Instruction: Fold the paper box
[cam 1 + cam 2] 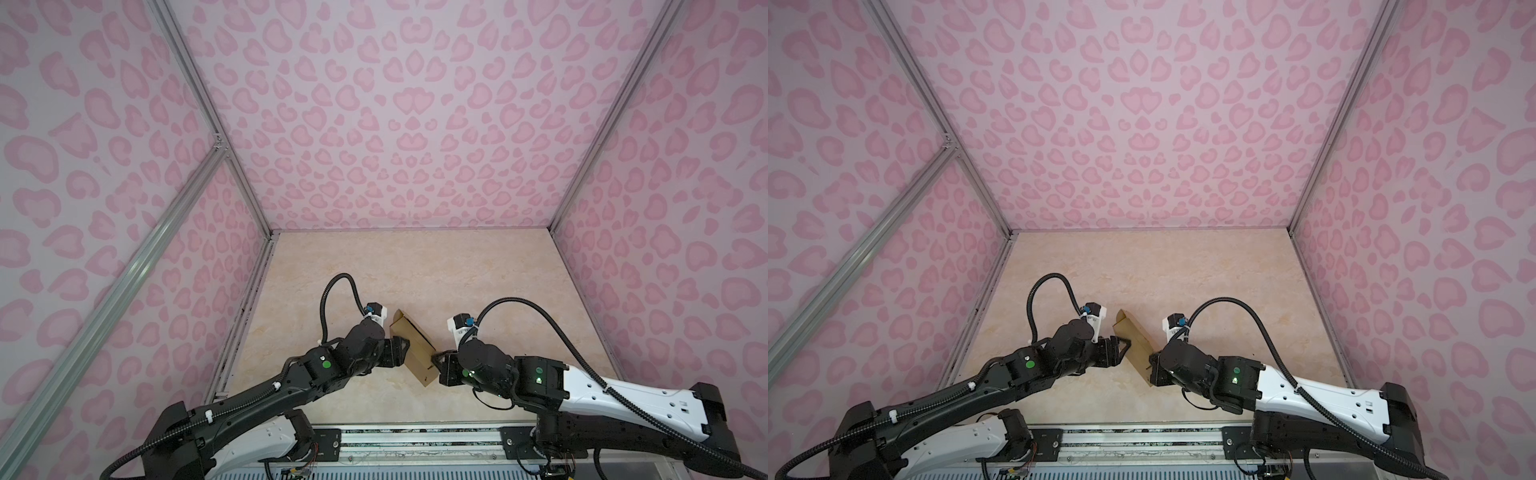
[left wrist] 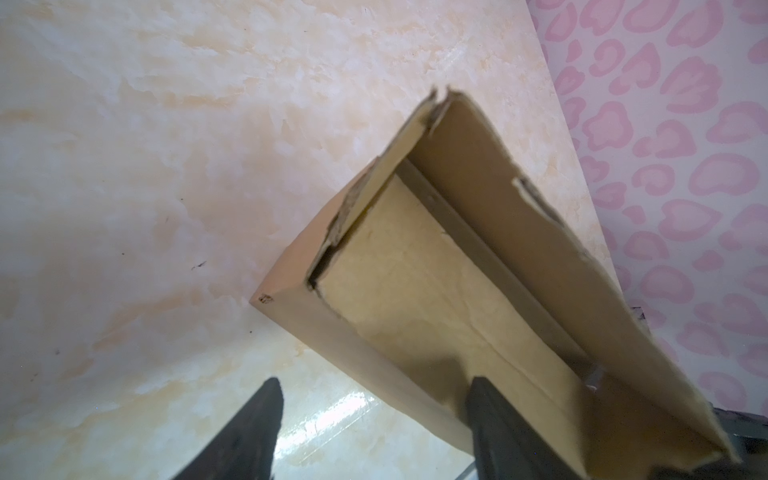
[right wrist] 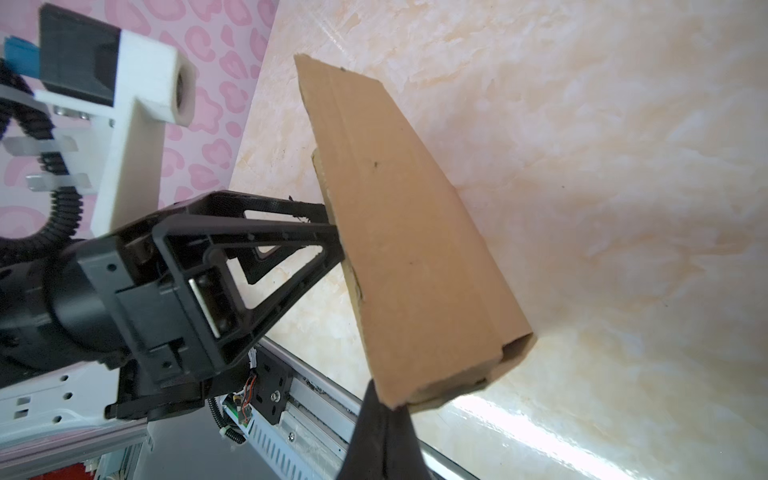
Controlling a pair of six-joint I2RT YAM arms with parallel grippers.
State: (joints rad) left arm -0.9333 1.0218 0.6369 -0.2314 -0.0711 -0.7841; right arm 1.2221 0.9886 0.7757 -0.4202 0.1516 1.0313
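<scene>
Here the paper box (image 1: pixel 417 357) (image 1: pixel 1138 349) stands tipped up on edge between the two arms, near the front middle of the table (image 1: pixel 415 266), running slantwise from the near end to the far end in both top views. It is partly folded: the left wrist view looks into its open side (image 2: pixel 436 270), with walls raised along the base and some torn edges. The left gripper (image 1: pixel 405 348) (image 2: pixel 374 382) is open, and its fingers straddle one side wall (one finger inside against the base, one outside over the table) without clamping it. The right gripper (image 1: pixel 434 358) (image 3: pixel 382 409) is pinched closed on the box's near corner, with the plain outer face (image 3: pixel 407 232) turned toward its camera. The box seems lifted clear of the table, though I can't be sure its lowest edge is off it.
</scene>
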